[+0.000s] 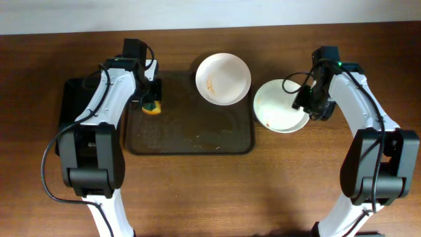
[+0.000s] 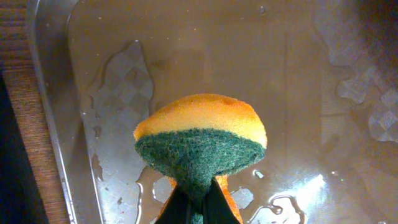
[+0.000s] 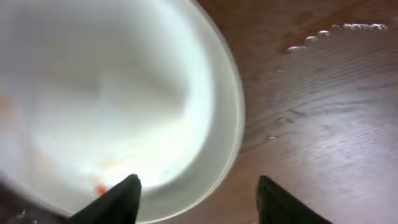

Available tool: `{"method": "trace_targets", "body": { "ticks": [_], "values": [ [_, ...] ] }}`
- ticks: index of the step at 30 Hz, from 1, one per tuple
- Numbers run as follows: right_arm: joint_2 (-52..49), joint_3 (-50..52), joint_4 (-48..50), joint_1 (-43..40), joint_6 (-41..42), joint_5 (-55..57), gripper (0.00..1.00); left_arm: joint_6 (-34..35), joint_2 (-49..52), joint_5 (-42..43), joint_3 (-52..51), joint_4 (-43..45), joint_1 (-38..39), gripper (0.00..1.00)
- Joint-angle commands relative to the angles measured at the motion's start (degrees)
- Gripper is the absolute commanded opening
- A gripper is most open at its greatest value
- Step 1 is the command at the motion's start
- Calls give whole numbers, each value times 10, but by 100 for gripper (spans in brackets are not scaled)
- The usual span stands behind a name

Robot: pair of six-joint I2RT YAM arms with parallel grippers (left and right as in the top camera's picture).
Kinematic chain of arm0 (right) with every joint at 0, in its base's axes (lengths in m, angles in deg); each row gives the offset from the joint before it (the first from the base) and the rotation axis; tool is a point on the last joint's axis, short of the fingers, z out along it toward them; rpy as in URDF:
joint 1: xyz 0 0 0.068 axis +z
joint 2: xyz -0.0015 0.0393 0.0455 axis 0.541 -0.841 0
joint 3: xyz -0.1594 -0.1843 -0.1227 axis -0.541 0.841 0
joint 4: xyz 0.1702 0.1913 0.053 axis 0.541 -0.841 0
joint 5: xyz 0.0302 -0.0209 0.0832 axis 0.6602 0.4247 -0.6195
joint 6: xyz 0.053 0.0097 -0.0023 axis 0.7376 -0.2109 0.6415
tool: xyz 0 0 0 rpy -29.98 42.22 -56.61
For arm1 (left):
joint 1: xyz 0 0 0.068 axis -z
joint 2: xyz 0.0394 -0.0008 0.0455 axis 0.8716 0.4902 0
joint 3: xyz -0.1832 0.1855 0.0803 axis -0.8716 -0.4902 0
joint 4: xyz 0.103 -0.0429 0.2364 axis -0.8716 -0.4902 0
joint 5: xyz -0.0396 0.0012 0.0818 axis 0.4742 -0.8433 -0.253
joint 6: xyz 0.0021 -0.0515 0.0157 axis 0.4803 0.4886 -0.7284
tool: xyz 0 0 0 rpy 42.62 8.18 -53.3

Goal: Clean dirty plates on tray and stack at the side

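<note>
White plates, overhead: one smeared plate [image 1: 223, 79] overlapped the far right corner of the tray [image 1: 191, 141]; the side plate [image 1: 279, 105] lay on the counter [image 1: 210, 191] just right of the tray.
Grippers, overhead: the right gripper [image 1: 308, 102] stood at the side plate's right rim; the left gripper [image 1: 152, 105] hung over the tray's far left part.
Left wrist: it was clamped on the sponge [image 2: 202, 134], above wet tray floor, with no plate beneath.
Right wrist: its fingers stood apart over the rim, gripping nothing.
Step, judged: lift straight up, clear of the rim, so the side plate is not nudged.
Hard to tell: whether the side plate was one or two stacked; a red fleck near its rim was blurred.
</note>
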Motion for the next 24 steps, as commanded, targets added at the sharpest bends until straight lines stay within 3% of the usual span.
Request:
{"method": "trace_targets", "body": {
  "ticks": [1, 4, 8, 12, 16, 24],
  "values": [
    [2, -76, -35, 11, -51, -63, 64, 8, -38, -4, 4, 0, 1, 0],
    [2, -119, -20, 59, -49, -96, 63, 8, -67, -4, 5, 4, 1, 0],
    [-20, -112, 88, 160, 78, -71, 52, 8, -76, -14, 5, 1, -3, 0],
    [-99, -112, 180, 245, 159, -68, 49, 8, -76, -25, 5, 2, -9, 0],
    [-159, -112, 257, 273, 224, -42, 45, 8, -76, -25, 5, 2, -9, 0],
    [-186, -112, 225, 309, 239, -116, 34, 8, -76, -25, 5, 5, -9, 0]
  ]
}}
